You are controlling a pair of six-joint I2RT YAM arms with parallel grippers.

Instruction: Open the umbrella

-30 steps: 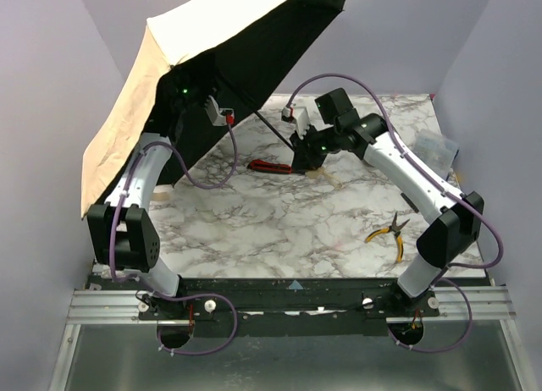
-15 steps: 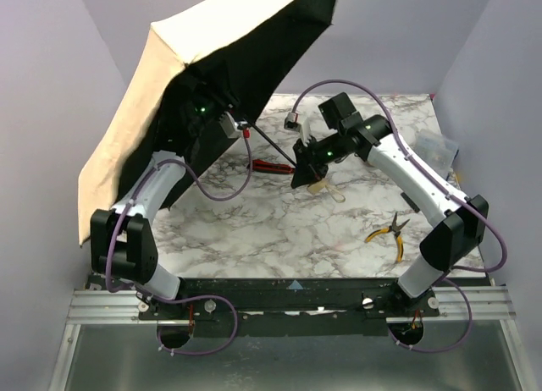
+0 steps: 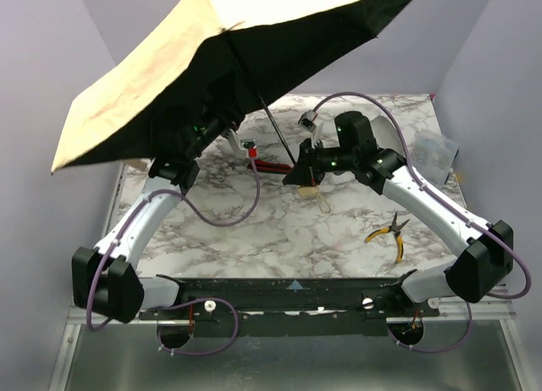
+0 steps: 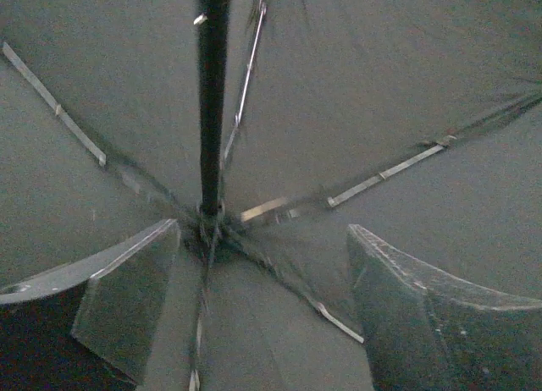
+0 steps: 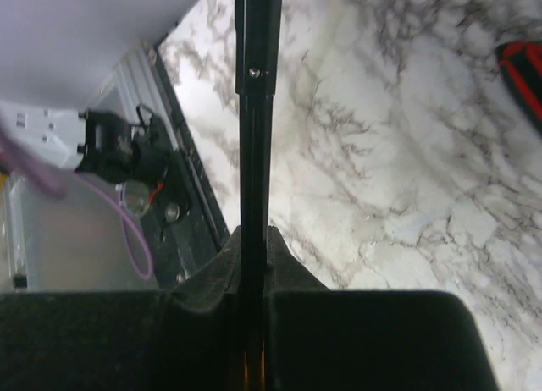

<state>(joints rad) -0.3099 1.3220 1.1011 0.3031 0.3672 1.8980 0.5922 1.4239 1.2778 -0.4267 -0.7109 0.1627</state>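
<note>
Tan-topped, black-lined folding umbrella is seen spread open in the top view, held up above the far left part of the white marble-patterned table with its canopy tilted, the tan side facing up and left. Its thin black shaft slants down to the right gripper, under which the small beige handle is visible. How that gripper grips is shown only by the right wrist view: the right gripper is closed tight, the shaft clamped between its fingers. The left gripper is largely hidden under the canopy from above; in the left wrist view its fingers are spread wide apart with nothing gripped, and the shaft, metal ribs and black lining fill the frame. Whether a finger touches the rib hub cannot be told. A red-handled cutter lies just beside the right gripper, and yellow-handled pliers lie well apart on the right.
</note>
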